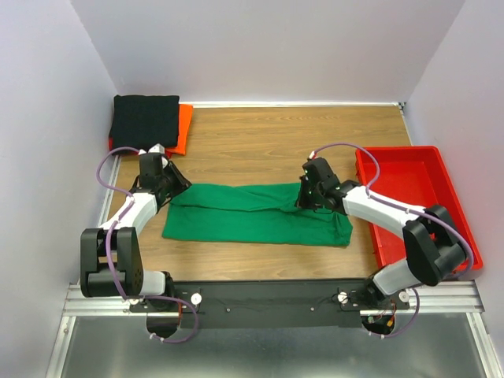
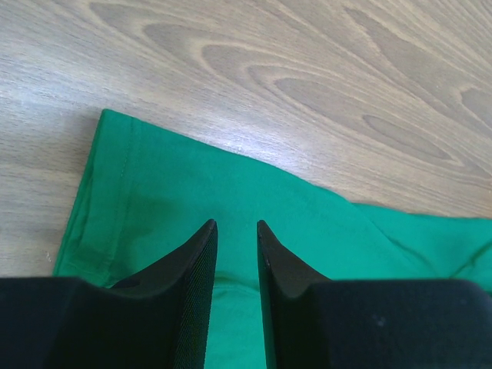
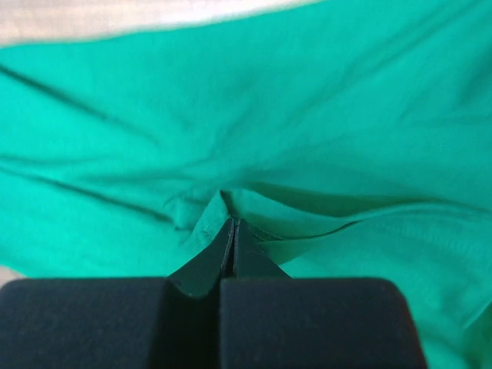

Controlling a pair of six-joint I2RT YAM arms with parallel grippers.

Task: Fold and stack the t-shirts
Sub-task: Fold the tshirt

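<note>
- We see the green t-shirt (image 1: 260,214) lying as a long band across the middle of the surface (image 1: 260,146).
- Our left tool (image 2: 237,223), at the shirt's 9 o'clock end, has its fingers apart above the cloth.
- Our right tool (image 3: 233,223), toward 2 o'clock, is clamped on a raised fold of the shirt.
- At 11 o'clock, the black t-shirt (image 1: 146,118) lies folded on the orange-red t-shirt (image 1: 183,130).

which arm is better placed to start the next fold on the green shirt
Right, probably: the right gripper is shut on a ridge of the green shirt, while the left gripper is open over its left end, gripping nothing.
</note>
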